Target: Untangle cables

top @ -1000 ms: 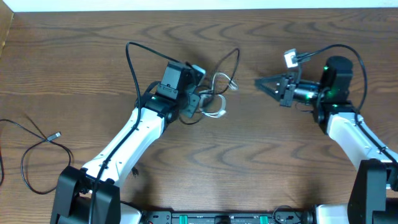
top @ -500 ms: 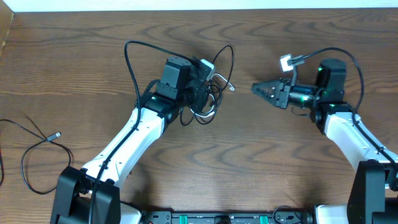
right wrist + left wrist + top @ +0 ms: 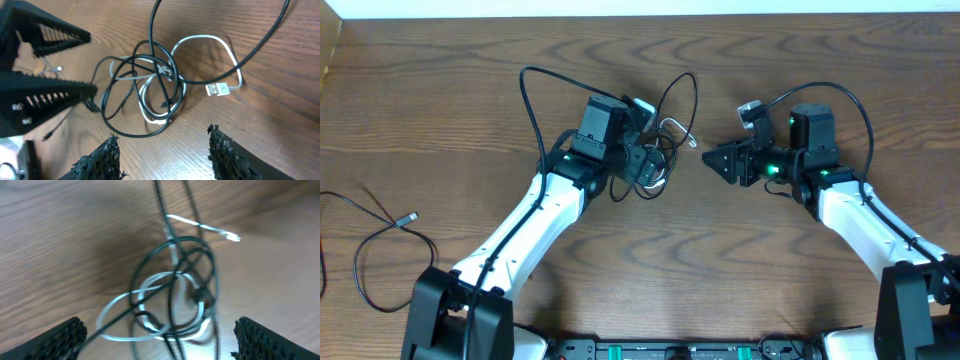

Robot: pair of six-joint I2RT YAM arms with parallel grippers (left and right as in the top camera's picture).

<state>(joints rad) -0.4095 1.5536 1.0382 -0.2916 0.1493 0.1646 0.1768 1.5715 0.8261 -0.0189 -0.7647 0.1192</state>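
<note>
From overhead, the cables (image 3: 663,152) lie knotted in a small clump on the wooden table (image 3: 640,270), just left of centre. The left gripper (image 3: 648,162) hangs right over the clump, and the right gripper (image 3: 708,160) points at it from just beside. That facing arrangement suits pulling the knot apart from two sides. A separate black cord (image 3: 380,245) curls well apart near the table's left edge, already free of the rest.

The left wrist view looks straight down on the knot. Its ridged black fingers (image 3: 62,337) sit at opposite edges of the picture, spread wide with nothing between them. Thin, glossy black cords loop over and through the white cord (image 3: 120,327), which forms a flatter, paler oval. The picture is blurred, so which strand passes over which cannot be told here.

The right wrist view is sharper. The right gripper's own toothed fingers (image 3: 102,160) stand apart and empty, well above the wood and near the clump. The white cord arcs round to a small metal USB plug (image 3: 218,90) lying flat on the grain, clear of the crossings. Several black loops tighten round one crossing point at the middle of the tangle (image 3: 155,70). The left gripper's serrated jaws show at the left, likewise parted, flanking the tangle's edge without pinching it. The cords look limp and springy, likely to slide rather than hold their shape.
</note>
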